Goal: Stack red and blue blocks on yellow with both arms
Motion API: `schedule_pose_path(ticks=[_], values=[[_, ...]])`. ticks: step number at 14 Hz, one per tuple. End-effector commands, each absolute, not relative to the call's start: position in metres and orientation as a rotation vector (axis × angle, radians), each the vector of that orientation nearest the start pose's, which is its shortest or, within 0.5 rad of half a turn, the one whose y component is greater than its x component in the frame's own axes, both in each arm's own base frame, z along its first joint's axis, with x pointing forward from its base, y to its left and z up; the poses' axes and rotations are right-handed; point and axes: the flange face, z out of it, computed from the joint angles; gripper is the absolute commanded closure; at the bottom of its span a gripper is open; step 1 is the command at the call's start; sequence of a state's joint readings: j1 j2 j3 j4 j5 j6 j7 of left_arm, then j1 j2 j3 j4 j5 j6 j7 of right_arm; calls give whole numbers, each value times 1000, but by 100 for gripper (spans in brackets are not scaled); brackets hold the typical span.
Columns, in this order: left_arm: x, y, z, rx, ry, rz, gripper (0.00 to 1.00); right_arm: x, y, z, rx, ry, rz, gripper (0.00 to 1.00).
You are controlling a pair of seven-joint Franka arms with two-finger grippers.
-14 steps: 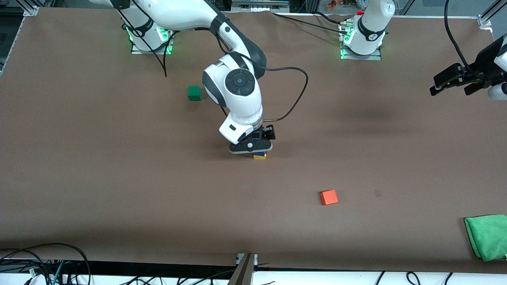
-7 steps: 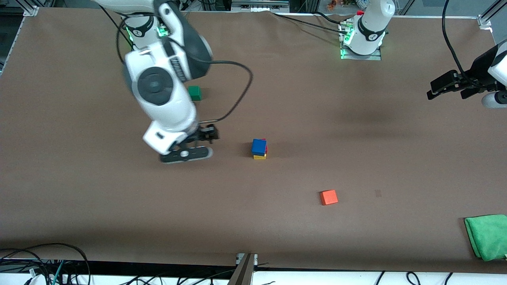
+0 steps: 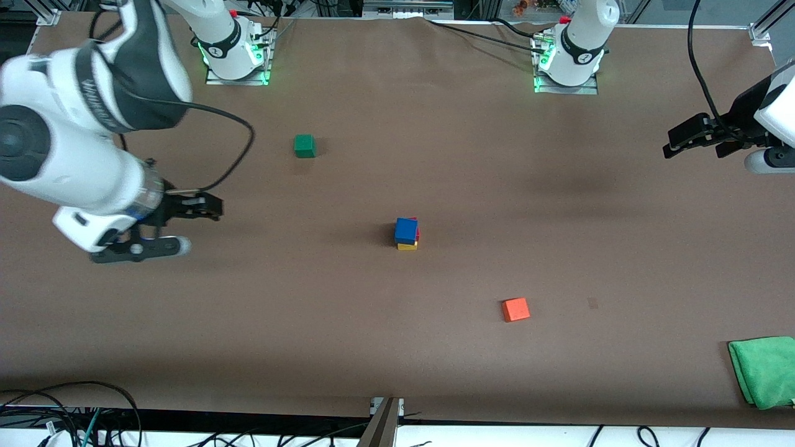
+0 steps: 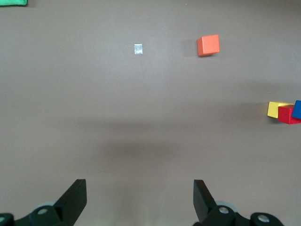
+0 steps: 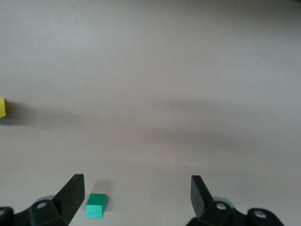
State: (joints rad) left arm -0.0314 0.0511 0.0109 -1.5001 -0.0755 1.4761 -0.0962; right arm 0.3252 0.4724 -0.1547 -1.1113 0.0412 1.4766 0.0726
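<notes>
Blue block (image 3: pixel 405 230) atop red block (image 3: pixel 417 232) atop yellow cube (image 3: pixel 407 246).

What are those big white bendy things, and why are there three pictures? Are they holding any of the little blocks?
They are two robot arms with black pinchers called grippers. The big picture is taken from a camera high above the table. The other two come from small cameras on each arm's wrist, looking down past its fingers.

In the middle stands a little tower: blue block on top, red block under it, yellow block at the bottom. A green block, an orange block and a green cloth also lie on the table.

Nothing is held. The right gripper and left gripper are both open and empty, away from the tower.
</notes>
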Motion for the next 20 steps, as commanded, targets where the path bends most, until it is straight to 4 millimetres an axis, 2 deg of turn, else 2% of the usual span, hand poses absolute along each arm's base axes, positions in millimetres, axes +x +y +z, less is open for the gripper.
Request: schedule_pose_path(ticks=[1,2,4,5,6,7,9,10,11,14,17,19,20], values=[[562,-31,626,-3213,-106,135,0,646,107,573,-3174,-109,135,0],[562,-36,626,-3214,-96,136,0,634,100,584,-3167,-93,132,0],[562,-42,626,-3214,-64,136,0,617,88,591,-3171,-80,152,0],[562,-43,626,-3215,-61,136,0,612,78,593,-3194,-79,155,0],[562,-48,625,-3215,-54,140,0,605,65,607,-3192,-58,130,0],[561,-50,625,-3215,-49,140,0,602,48,612,-3181,-19,111,0],[562,-50,625,-3215,-44,140,0,600,31,609,-3173,30,129,0],[561,-47,626,-3214,-42,136,0,592,19,614,-3166,59,132,0],[560,-44,625,-3209,-54,155,0,577,5,616,-3145,85,155,0],[557,-43,624,-3200,-55,191,0,564,5,610,-3144,63,209,0],[557,-42,624,-3197,-43,200,0,562,3,609,-3143,27,239,0],[557,-41,623,-3200,50,202,0,562,4,608,-3144,8,241,0],[557,-38,623,-3200,118,201,0,563,5,608,-3142,-58,241,0]])
